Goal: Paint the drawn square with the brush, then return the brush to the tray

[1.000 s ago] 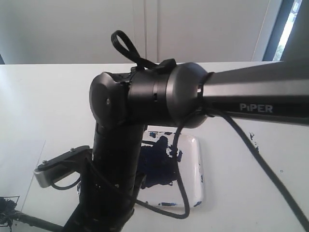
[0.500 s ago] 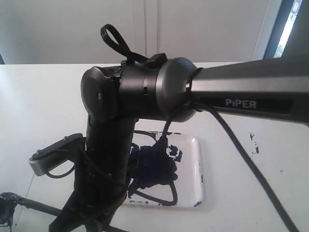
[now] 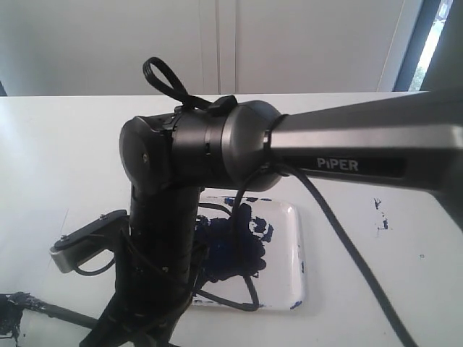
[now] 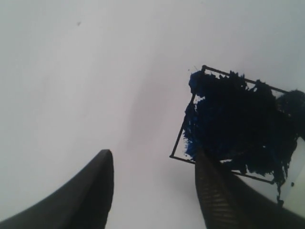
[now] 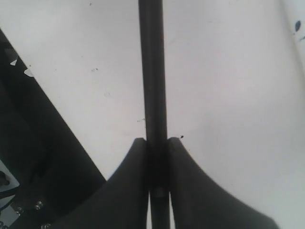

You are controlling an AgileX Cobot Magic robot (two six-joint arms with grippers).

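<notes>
The brush (image 5: 152,71) has a slim black handle, and my right gripper (image 5: 156,143) is shut on it. In the exterior view the brush (image 3: 58,312) lies low at the bottom left, its tip at the dark paint of the drawn square (image 3: 9,318). The right arm's big joint (image 3: 195,152) reaches across the middle and hides its gripper. The drawn square (image 4: 238,124), thin black outline filled with blotchy blue-black paint, lies beside my left gripper (image 4: 152,155), which is open with only white paper between its fingers. The tray (image 3: 293,253) with its dark blotch sits behind the right arm.
Paint specks (image 3: 380,213) mark the white table right of the tray. A silver-and-black camera block (image 3: 79,246) juts from the right arm's wrist. A dark piece of equipment (image 5: 28,143) with screws fills one side of the right wrist view.
The right arm's joint has swung left, uncovering more of the tray. The brush handle sits a little higher in view, its tip still at the square's paint.
</notes>
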